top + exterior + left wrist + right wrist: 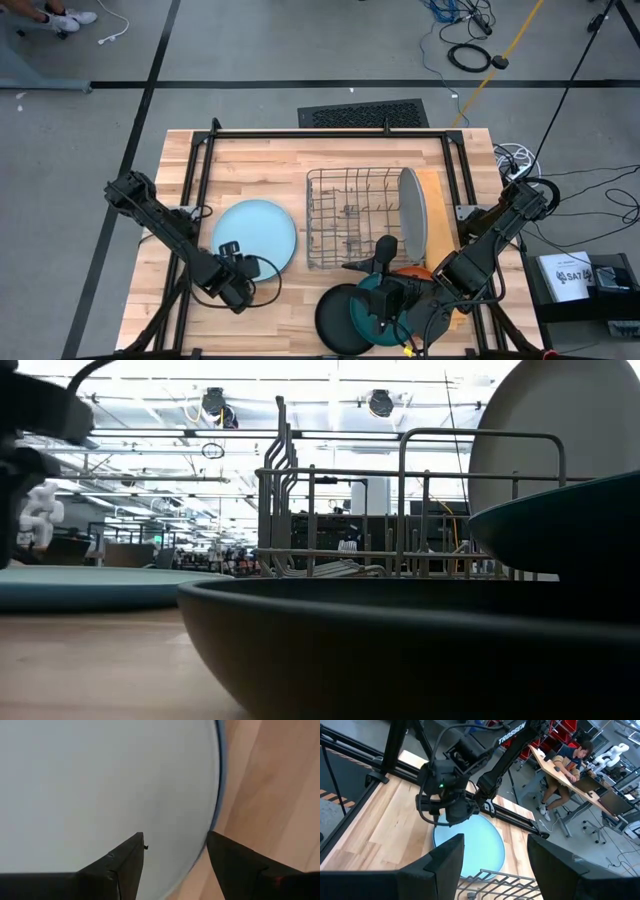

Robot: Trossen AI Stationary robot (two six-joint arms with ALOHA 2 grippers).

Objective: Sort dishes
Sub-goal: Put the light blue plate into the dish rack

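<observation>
A pale blue plate [262, 232] lies flat on the table's left half. My left gripper [232, 250] points down over its near-left rim [218, 795], open; one finger [125, 865] stands above the plate's face, the other [240, 865] above bare wood. In the wire rack [350, 230] a grey plate [411, 212] stands on edge. A black plate [335, 322], a dark teal plate [365, 310] and an orange plate [418, 271] sit at the near edge. My right gripper [370, 262] hovers high above them, open and empty.
A dark metal frame [330, 133] runs along the table's far edge and down both sides. The rack fills the middle right. Bare wood lies at the table's far left [240, 170]. Beyond the table a person sits at a desk [570, 760].
</observation>
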